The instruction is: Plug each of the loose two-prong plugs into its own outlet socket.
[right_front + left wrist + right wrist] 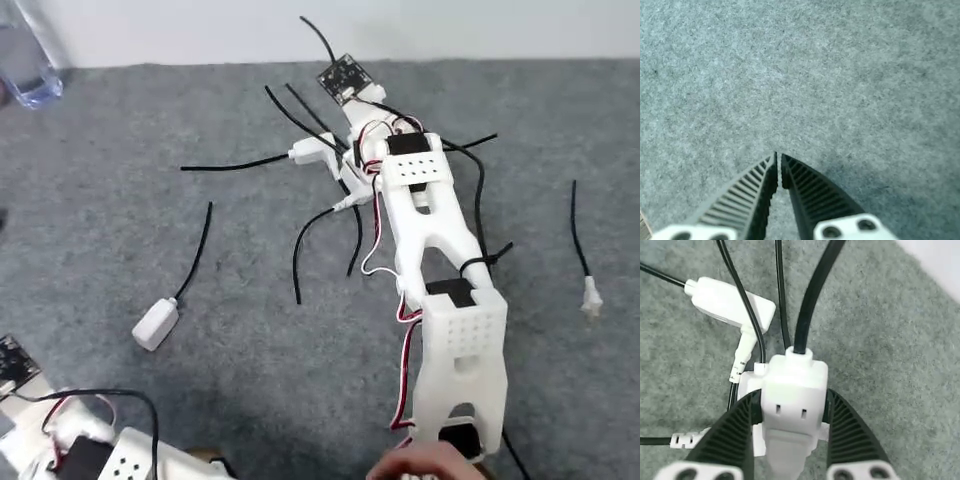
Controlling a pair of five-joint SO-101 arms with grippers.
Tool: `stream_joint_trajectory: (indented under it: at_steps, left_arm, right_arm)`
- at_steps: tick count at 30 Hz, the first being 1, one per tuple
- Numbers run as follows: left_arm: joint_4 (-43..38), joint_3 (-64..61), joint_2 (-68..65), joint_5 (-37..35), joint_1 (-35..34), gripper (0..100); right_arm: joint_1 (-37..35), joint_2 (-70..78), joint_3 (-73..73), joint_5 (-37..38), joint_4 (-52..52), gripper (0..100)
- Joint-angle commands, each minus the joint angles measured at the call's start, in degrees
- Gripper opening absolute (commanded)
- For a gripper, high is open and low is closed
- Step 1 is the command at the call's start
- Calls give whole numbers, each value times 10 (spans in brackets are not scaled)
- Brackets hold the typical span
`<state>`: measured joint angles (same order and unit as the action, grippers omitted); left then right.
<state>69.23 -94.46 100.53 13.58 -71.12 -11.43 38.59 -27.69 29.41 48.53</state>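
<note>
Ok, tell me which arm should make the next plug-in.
Right. The right hand clamps a white outlet socket among black cables; the left hand sits shut over bare carpet.

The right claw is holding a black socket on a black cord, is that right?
No: the socket in the right gripper is white, not black; its cord is black. The right wrist view shows it.

The outlet socket (790, 405) runs off the picture's edge; beside it, a white cable end (687, 440) passes behind the right tool (792, 394).
</note>
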Motion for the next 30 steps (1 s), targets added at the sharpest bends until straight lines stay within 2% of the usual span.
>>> stream_joint_trajectory:
  at_steps: [1, 3, 5, 14, 18, 24, 30]
  left_arm:
    - [-13, 3, 1, 0, 4, 12]
    - [-13, 3, 1, 0, 4, 12]
    - [-13, 3, 1, 0, 4, 12]
    - [-13, 3, 1, 0, 4, 12]
    - [-13, 3, 1, 0, 4, 12]
    - [-10, 3, 1, 0, 36, 12]
    - [-9, 3, 1, 0, 64, 12]
  right_arm:
    - [-6, -4, -38, -5, -8, 178]
    - [-6, -4, -38, -4, -7, 285]
    - [-5, -4, -38, -3, -7, 347]
    - [-5, -9, -38, -1, -4, 340]
    - [-3, -55, -38, -3, 33, 340]
    - [-5, -130, -37, -4, 129, 340]
    - [-10, -185, -37, -3, 282, 340]
